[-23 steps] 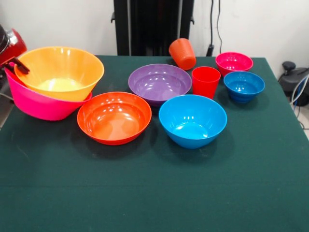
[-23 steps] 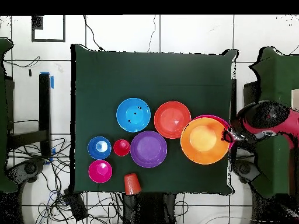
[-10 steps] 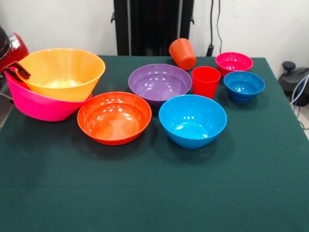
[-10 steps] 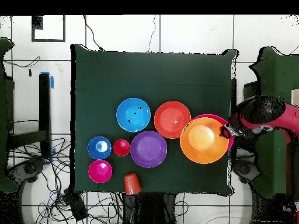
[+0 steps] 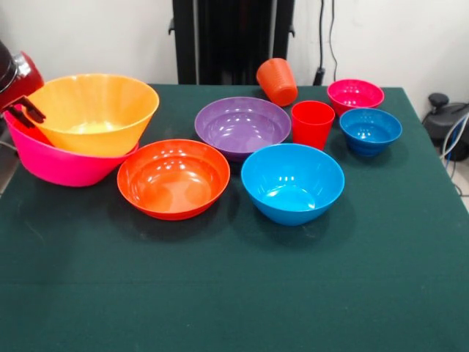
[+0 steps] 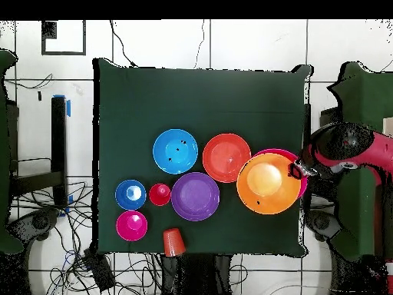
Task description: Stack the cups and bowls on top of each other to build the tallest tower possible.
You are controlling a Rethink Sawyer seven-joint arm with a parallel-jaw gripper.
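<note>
The big yellow-orange bowl (image 5: 91, 110) (image 6: 267, 184) sits tilted inside the big pink bowl (image 5: 51, 163) (image 6: 301, 183) at the table's left side in the front view. My gripper (image 5: 26, 110) (image 6: 299, 167) is at the rim of these two bowls, on their outer side. A red-orange bowl (image 5: 174, 178) (image 6: 226, 157), a purple bowl (image 5: 242, 126) (image 6: 195, 196) and a medium blue bowl (image 5: 292, 183) (image 6: 175, 150) stand apart in the middle. The red cup (image 5: 312, 123) (image 6: 160, 194) stands upright. The orange cup (image 5: 277, 81) (image 6: 173, 241) lies tilted at the table's edge.
A small magenta bowl (image 5: 355, 95) (image 6: 131, 225) and a small blue bowl (image 5: 370, 130) (image 6: 130, 194) stand near the table's corner beside the red cup. The green table cloth (image 5: 234, 293) (image 6: 199, 100) spreads wide in front of the bowls.
My gripper has slid along the rim of the pink and yellow-orange bowls. The pink bowl now sits more level and the yellow-orange bowl has shifted a little in it. Everything else stayed put.
</note>
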